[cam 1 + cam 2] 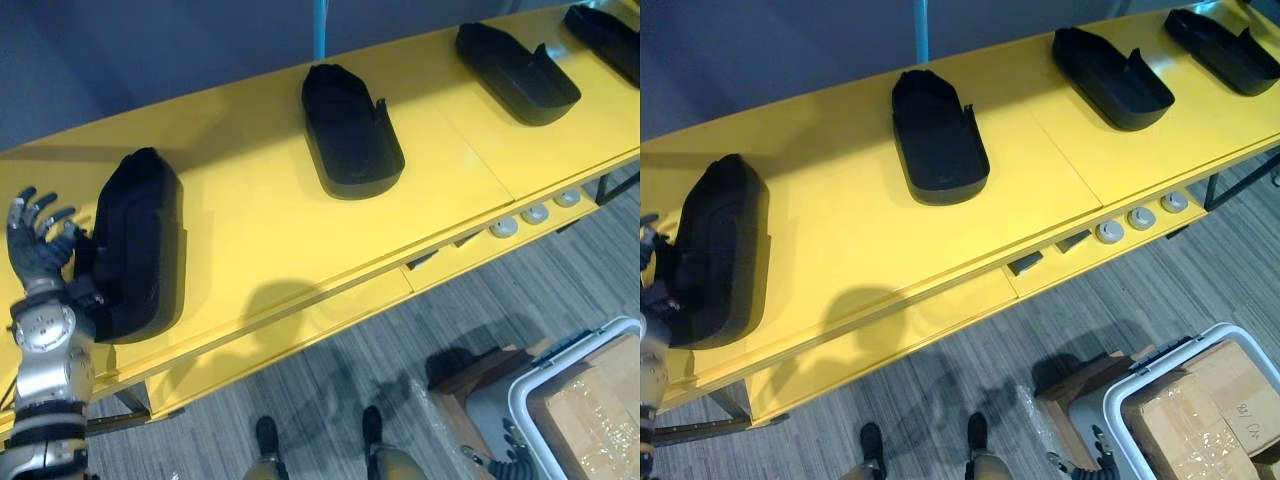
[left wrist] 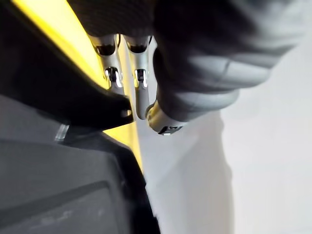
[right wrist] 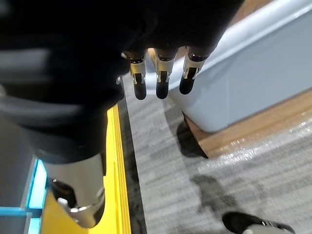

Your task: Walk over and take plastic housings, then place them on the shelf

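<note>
Four black plastic housings lie in a row along the yellow shelf (image 1: pixel 250 220), and from my station I see neither hand holding one. The leftmost housing (image 1: pixel 135 240) sits at the shelf's left end, close to its front edge. The second housing (image 1: pixel 350 130) lies near the shelf's middle. The third housing (image 1: pixel 515 72) is further toward the shelf's right end, hollow side up. The fourth housing (image 1: pixel 605 35) is at the right end, partly cut off by the edge of the head views.

My left hand (image 1: pixel 38 250) is over the shelf's left end, just beside the leftmost housing on the side away from the other three. Its fingers (image 2: pixel 113 68) are half curled and spread apart, pointing toward the shelf's back edge and closed on nothing. In its wrist view they run along the yellow surface with the dark housing wall close by. I cannot tell whether the palm actually touches the housing.

My right hand (image 3: pixel 162 73) hangs below and in front of the shelf's right half, above the grey floor (image 3: pixel 195 195). Its fingers (image 3: pixel 140 83) hang straight and loose, side by side, with nothing in them.

Next to that hand, on the floor in front of the shelf, stands a grey bin (image 1: pixel 545 385) with a pale rim, and a cardboard box (image 1: pixel 1200 410) lies inside it. A brown board (image 1: pixel 470 375) lies at the bin's foot. Three round silver knobs (image 1: pixel 535 213) sit on the shelf's front rail, and a blue post (image 1: pixel 320 25) rises behind its back edge.
</note>
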You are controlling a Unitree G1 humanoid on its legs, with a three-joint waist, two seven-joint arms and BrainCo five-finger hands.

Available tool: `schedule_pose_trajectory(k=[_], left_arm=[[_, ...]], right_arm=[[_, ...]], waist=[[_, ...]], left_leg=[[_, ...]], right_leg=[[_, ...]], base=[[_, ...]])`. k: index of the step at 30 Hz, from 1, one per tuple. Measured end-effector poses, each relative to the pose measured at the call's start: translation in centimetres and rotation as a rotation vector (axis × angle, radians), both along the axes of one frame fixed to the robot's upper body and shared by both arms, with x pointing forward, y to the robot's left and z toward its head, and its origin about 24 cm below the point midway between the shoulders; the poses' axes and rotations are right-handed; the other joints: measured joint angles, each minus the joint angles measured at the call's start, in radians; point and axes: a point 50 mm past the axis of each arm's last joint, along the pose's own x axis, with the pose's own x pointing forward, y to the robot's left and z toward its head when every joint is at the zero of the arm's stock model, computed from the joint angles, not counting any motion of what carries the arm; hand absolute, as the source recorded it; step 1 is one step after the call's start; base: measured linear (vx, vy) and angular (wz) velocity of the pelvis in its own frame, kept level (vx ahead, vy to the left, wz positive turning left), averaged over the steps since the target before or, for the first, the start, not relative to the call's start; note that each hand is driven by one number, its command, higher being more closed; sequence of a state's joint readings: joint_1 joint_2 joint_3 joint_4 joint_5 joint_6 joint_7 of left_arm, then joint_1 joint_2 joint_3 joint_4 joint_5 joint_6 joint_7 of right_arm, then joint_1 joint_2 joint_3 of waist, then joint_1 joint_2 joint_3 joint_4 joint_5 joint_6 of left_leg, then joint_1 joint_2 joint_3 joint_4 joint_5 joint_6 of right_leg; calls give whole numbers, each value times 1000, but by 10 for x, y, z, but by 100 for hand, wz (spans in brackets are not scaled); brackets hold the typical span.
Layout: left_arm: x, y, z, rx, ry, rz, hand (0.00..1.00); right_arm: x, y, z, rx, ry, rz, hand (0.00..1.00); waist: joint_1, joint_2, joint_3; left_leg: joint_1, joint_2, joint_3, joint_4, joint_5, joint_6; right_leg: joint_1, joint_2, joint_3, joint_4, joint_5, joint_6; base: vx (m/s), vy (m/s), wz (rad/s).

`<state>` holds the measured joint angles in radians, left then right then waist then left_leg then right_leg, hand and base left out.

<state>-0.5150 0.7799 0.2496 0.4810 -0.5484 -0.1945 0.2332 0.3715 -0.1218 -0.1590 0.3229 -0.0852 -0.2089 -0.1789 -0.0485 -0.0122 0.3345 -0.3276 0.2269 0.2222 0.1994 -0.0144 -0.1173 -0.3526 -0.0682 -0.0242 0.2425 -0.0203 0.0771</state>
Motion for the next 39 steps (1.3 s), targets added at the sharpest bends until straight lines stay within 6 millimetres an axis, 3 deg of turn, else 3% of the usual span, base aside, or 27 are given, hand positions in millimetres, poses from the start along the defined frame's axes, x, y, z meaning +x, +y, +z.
schedule_pose_trajectory(k=[10,13,15,17,19,26,27,29,32,33,35,38,39], left_arm=[[18,9,14,-89,27,63,0],[18,2,16,-96,4,63,0],[8,-11,22,-57,-59,34,0],[-13,-32,29,-12,-191,-22,0],[-27,-40,26,-16,-254,-47,0],[-51,-33,16,10,-285,31,0],[-55,-34,16,21,-294,38,100],[-67,-43,7,74,-286,69,100],[-91,-66,-33,89,-191,49,100],[-99,-81,-58,58,-108,-8,100],[-107,-100,-87,4,-1,-97,100],[-114,-128,-121,-72,136,-233,100],[-115,-132,-124,-80,148,-255,100]], right_arm=[[-7,6,-19,38,98,12,0],[-11,6,-23,45,126,8,0],[-14,6,-27,51,151,4,0],[-22,6,-34,65,198,-1,0],[-31,5,-42,81,249,-15,0],[-64,-3,-67,142,425,-113,0],[-65,-3,-68,147,431,-118,0],[-69,-3,-71,162,446,-144,0],[-79,-2,-76,182,489,-155,0],[-83,-1,-78,204,493,-185,0],[-87,1,-80,217,508,-190,0],[-89,2,-81,224,520,-187,0],[-89,2,-81,224,520,-187,0]], waist=[[6,-7,15],[7,-10,18],[6,-10,18],[5,-8,17],[7,-5,6],[4,46,-99],[5,48,-109],[5,60,-130],[4,76,-165],[7,83,-173],[8,84,-174],[6,82,-173],[5,82,-173]], left_leg=[[15,4,10,32,-20,-3],[42,4,11,32,-28,-5],[55,0,11,29,-32,-5],[84,-8,12,12,-31,-5],[116,-19,9,-5,-30,-4],[177,-44,-33,-63,-21,-3],[177,-44,-33,-64,-21,-3],[192,-46,-38,-70,-21,-3],[220,-48,-41,-89,-21,-3],[218,-48,-44,-91,-21,-3],[212,-48,-55,-91,-19,-6],[205,-48,-60,-92,-16,-6],[201,-48,-59,-91,-16,-5]], right_leg=[[4,-8,4,53,-43,-8],[26,-8,5,65,-57,-9],[38,-8,5,65,-62,-9],[58,-11,5,66,-74,-4],[74,-15,3,73,-89,-3],[149,-29,-15,43,-111,-1],[152,-29,-15,37,-111,-1],[179,-29,-19,16,-111,-1],[214,-28,-22,-11,-108,-1],[217,-28,-26,-15,-107,-1],[219,-27,-34,-23,-101,-2],[219,-27,-39,-30,-94,-3],[218,-26,-38,-32,-92,-3]], base=[[21,3,0],[0,0,0],[0,0,0],[45,7,2],[75,2,7],[71,9,19],[35,18,11],[27,13,8],[12,6,3],[-13,3,8],[-24,3,11],[-53,9,6],[-57,10,-2]])
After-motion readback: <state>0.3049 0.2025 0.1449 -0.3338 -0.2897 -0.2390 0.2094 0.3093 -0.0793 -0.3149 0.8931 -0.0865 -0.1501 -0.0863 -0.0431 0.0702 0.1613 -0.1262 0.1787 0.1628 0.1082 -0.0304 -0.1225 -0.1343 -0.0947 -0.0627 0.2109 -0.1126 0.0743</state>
